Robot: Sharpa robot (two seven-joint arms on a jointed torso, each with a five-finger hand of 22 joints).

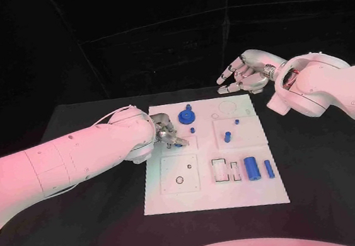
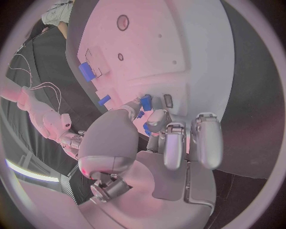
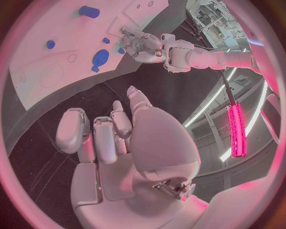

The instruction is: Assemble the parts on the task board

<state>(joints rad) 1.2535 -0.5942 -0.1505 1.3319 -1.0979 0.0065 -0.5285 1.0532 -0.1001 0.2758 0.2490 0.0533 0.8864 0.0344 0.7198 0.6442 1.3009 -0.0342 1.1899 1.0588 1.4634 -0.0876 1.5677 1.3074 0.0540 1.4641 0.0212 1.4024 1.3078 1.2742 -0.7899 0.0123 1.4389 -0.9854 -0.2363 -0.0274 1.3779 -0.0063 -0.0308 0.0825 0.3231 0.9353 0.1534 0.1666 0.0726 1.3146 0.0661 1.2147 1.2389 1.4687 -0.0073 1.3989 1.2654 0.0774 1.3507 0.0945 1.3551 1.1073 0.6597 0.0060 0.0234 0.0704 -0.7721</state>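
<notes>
The left hand [image 1: 166, 131] reaches over the left edge of the white rectangular task board [image 1: 244, 191], fingers curled down; its wrist view shows the fingertips [image 2: 156, 119] pinching a small blue part [image 2: 146, 101] just above the board. The right hand [image 1: 245, 73] hovers beyond the board's far edge, fingers loosely spread, holding nothing. A blue cylinder [image 1: 251, 168] lies near the board's front right.

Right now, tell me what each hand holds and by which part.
The left hand pinches a small blue part between its fingertips; which end cannot be told. The right hand holds nothing.
</notes>
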